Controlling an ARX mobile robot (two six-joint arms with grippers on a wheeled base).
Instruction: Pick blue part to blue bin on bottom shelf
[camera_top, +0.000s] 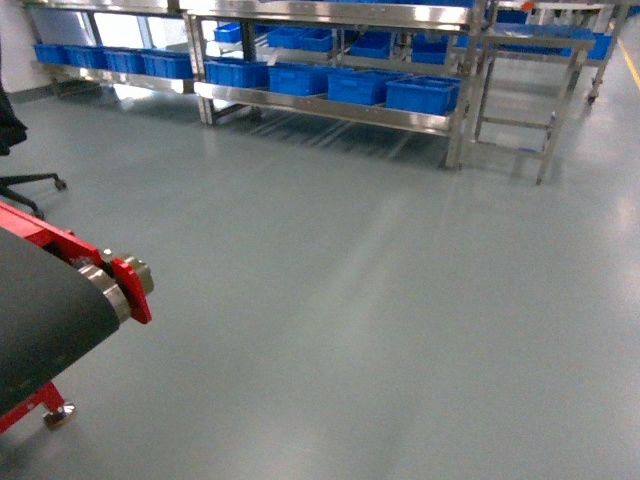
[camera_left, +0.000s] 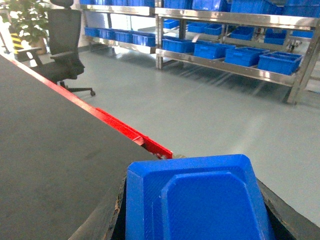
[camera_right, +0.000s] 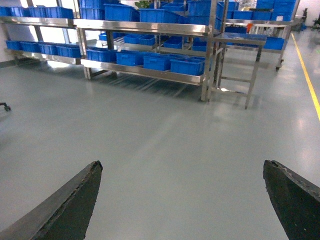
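Carrying the blue part (camera_left: 197, 200) clamped in the left gripper (camera_left: 195, 210), with the right gripper (camera_right: 182, 200) spread empty, the robot faces the bottom shelf (camera_top: 330, 108), well short of its blue bins (camera_top: 422, 93).

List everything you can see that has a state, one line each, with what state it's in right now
Left end effector: shut on the blue part.
Right end effector: open, nothing between its fingers.
Blue bins: sitting in a row on the bottom shelf; contents cannot be made out.
Conveyor belt: bare where visible.
Office chair: unoccupied, standing beyond the conveyor.
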